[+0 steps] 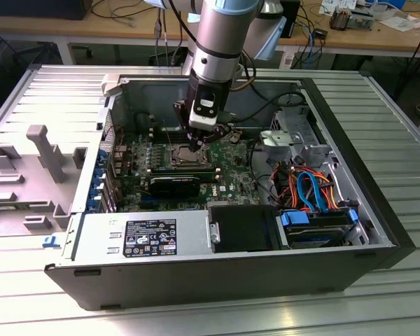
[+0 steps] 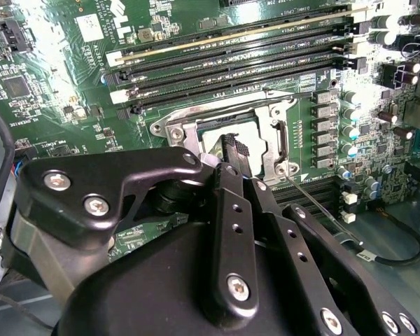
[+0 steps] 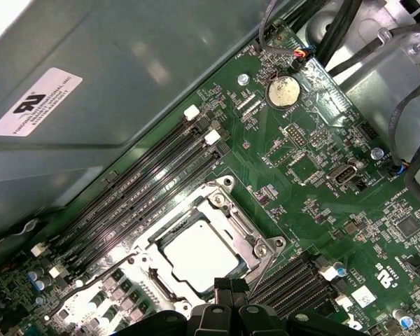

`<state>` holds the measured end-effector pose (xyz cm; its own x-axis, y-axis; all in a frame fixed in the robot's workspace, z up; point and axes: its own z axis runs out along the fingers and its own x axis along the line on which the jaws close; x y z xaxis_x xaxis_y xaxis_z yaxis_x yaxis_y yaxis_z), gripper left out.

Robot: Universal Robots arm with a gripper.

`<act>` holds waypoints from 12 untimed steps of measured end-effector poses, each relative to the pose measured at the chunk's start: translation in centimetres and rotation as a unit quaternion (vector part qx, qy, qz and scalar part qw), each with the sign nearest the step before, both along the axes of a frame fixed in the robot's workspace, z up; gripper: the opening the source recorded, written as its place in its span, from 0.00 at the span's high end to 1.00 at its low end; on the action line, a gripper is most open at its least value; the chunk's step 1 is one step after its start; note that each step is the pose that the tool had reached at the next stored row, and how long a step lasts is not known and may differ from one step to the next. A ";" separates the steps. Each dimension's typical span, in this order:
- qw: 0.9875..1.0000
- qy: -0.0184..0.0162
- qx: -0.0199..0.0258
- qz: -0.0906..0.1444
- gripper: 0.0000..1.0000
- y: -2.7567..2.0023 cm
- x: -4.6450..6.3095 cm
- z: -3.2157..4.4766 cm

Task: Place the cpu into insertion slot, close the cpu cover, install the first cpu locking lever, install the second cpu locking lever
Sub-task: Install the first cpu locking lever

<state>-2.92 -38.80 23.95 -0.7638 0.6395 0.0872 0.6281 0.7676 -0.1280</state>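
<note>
Open computer case [image 1: 217,283] lying on a ribbed metal desk [image 1: 399,294], wooden desk [image 1: 91,28] with cables behind, claw [image 3: 231,285] pinched closed and empty just above the cpu [image 3: 199,255], seated in the insertion slot [image 2: 196,129] under the cpu cover [image 3: 259,245]

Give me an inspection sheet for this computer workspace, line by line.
Surface: ribbed aluminium table carrying an open grey computer case.
Job's things: silvery square cpu sits in the metal-rimmed insertion slot; thin silvery cpu cover frame appears down around it; thin wire locking lever sticks out beside the slot.
Clutter: grey plastic fixture on the table, at the exterior view's left.
Grippers: black gripper directly over the slot; contact unclear.
Cables: orange and blue cable bundle inside the case, apart from the slot.
Surroundings: wooden workbenches behind.
</note>
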 end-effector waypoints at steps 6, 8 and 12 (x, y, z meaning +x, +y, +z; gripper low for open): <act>1.000 0.000 0.001 0.002 0.89 0.00 0.0 0.05; 1.000 0.000 0.001 0.002 0.89 0.00 0.0 0.06; 1.000 0.000 0.003 0.005 0.89 0.00 0.0 0.16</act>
<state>-2.92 -38.80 24.11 -0.7696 0.6319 0.0914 0.6210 0.7741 -0.1229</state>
